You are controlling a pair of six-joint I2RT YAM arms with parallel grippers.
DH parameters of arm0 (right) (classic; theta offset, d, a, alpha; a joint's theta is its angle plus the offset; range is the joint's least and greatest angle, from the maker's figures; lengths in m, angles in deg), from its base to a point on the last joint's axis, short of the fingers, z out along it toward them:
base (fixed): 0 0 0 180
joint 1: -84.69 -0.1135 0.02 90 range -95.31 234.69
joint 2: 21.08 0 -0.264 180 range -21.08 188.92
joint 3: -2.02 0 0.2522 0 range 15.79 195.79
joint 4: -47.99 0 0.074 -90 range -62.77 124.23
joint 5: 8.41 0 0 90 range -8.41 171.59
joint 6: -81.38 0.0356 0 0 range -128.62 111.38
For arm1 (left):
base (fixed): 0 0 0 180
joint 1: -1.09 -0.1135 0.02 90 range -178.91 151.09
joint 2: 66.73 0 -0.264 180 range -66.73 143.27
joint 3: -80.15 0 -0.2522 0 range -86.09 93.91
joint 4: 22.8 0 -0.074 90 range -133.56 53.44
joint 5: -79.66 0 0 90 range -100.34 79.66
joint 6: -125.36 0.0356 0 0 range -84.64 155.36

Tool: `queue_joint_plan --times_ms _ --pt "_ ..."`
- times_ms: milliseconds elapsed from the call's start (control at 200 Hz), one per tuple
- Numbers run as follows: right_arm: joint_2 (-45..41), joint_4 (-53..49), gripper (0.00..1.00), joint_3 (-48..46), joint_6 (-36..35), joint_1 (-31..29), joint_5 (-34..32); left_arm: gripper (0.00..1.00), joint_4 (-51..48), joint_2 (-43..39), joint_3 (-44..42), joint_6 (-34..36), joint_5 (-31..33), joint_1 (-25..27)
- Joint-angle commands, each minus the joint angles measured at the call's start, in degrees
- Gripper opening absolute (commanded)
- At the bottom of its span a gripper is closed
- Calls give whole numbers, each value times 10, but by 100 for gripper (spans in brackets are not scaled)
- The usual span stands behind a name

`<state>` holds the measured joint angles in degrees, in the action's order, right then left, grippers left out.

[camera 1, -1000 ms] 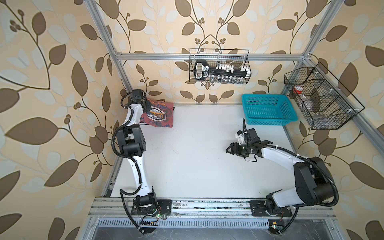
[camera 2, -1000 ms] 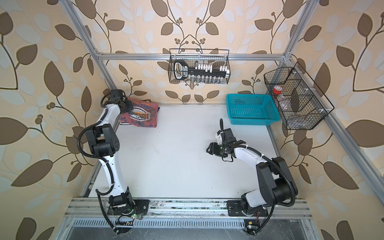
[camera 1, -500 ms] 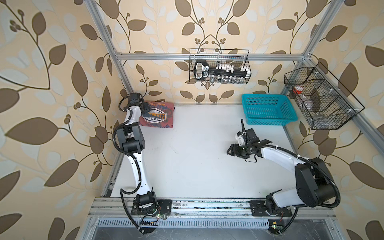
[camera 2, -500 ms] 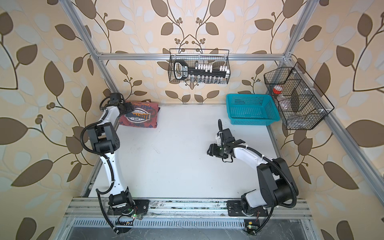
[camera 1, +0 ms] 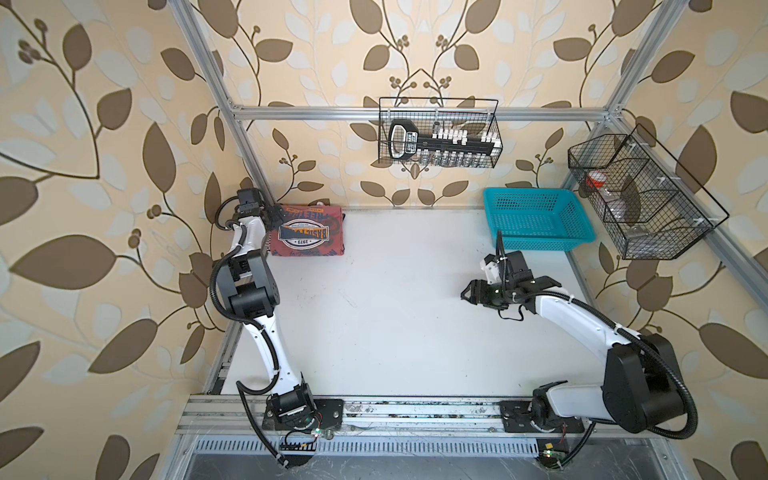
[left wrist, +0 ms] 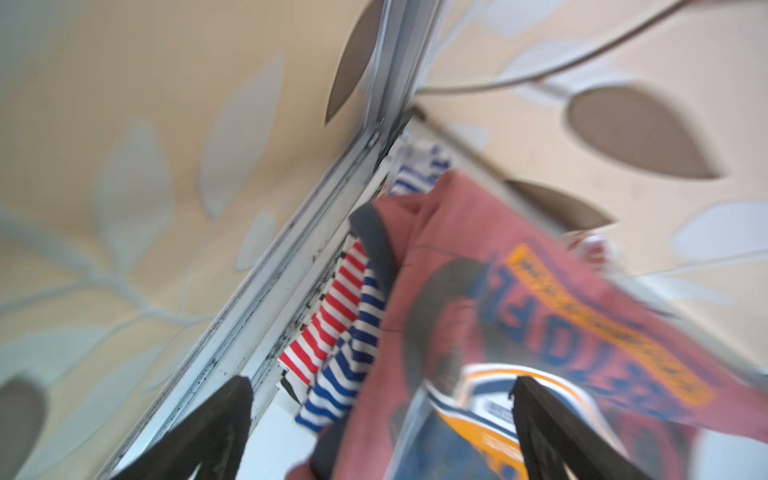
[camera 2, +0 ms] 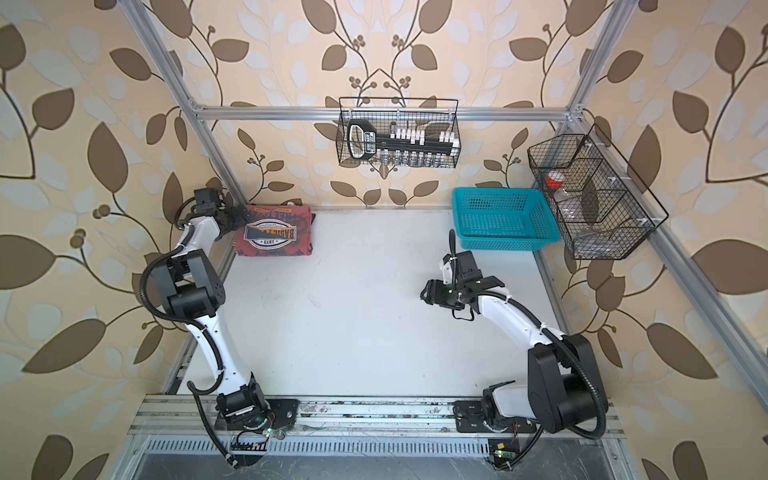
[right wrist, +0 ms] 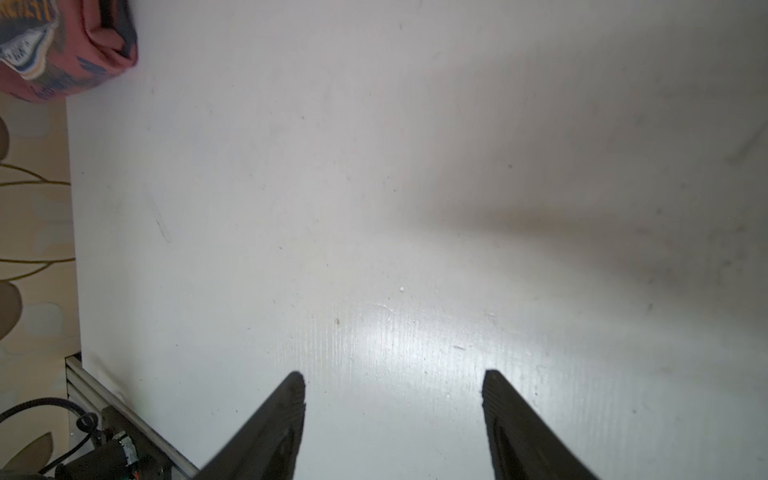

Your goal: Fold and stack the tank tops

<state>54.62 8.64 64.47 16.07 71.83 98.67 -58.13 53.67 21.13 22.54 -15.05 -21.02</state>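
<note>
Tabletop (camera 1: 395,324): we are seeing scuffed white board.
Tank tops (camera 1: 307,232): soft folded stack, upper left, dusty-red badge print covering stripes.
Left gripper (left wrist: 380,382), right gripper (right wrist: 392,374): jaws are standing wide apart.

Dusty red tank top (camera 1: 306,232) with dark trim, red-and-white striped top (left wrist: 332,320), blue-and-white striped top (left wrist: 353,357), turquoise basket (camera 1: 540,244).

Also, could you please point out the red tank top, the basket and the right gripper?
red tank top (camera 1: 300,235): a top view, on the badge print
basket (camera 1: 536,244): a top view, on its front wall
right gripper (right wrist: 395,374): right wrist view, midway between fingertips
</note>
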Motion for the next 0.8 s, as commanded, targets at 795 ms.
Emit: queue_joint_plan --times_ms 795 --pt "-78 570 100 -294 -235 155 -94 99 339 -635 -787 4 166 172"
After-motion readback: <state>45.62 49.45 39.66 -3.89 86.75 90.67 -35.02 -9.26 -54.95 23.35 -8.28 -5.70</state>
